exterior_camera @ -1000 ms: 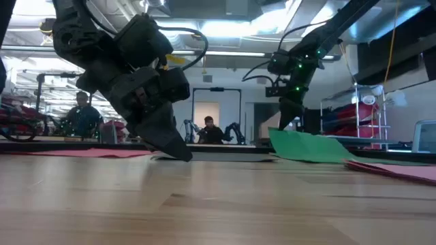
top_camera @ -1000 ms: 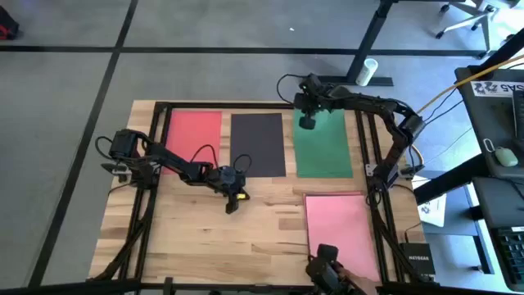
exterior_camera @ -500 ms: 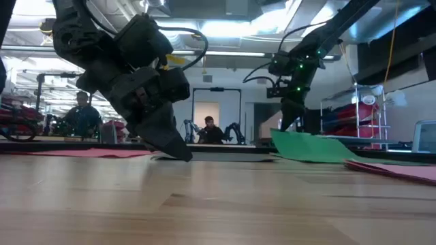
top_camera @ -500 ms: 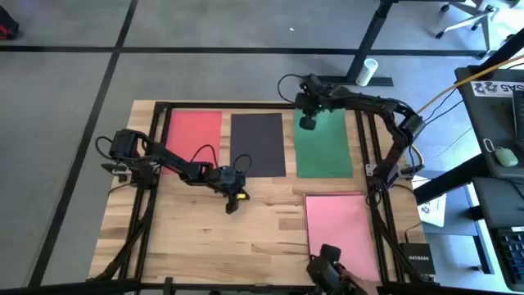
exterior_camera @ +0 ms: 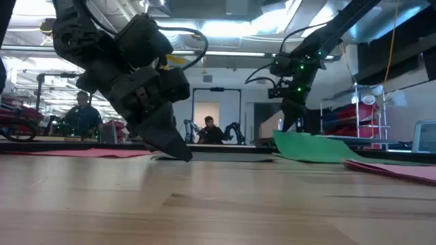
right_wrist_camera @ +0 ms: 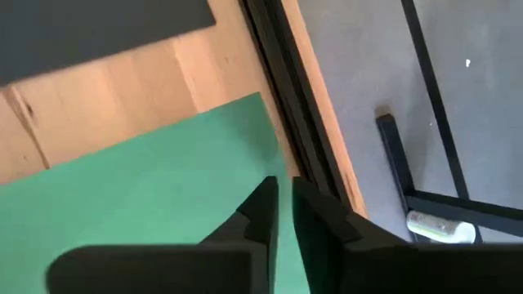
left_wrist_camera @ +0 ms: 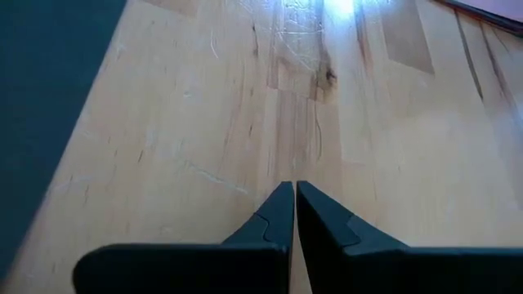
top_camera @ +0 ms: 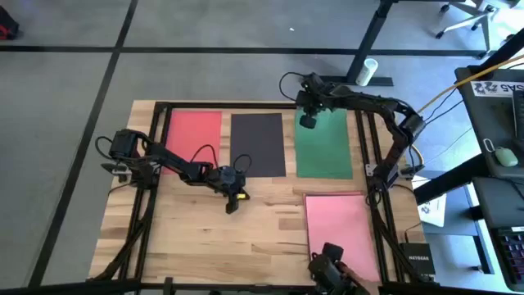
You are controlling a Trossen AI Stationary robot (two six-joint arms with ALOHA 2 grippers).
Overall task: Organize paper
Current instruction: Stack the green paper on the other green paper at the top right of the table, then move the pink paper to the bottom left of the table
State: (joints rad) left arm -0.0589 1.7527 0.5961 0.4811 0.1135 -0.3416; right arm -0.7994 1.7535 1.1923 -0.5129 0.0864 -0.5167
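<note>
Wooden table [top_camera: 196,221] carries four sheets of paper. Three lie side by side along the far edge: red sheet [top_camera: 193,133], black sheet [top_camera: 257,145] and green sheet [top_camera: 322,147]. A pink sheet [top_camera: 339,225] lies apart, near the front right corner. In the low view the green sheet's [exterior_camera: 306,146] far-left corner is raised off the wood. The right gripper [top_camera: 307,120] sits at the green sheet's far-left corner, fingers [right_wrist_camera: 260,214] nearly together, pinching the sheet's edge. The left gripper [top_camera: 232,206] rests tip-down on bare wood just in front of the black sheet, jaws closed and holding nothing. Two people sit in the background.
</note>
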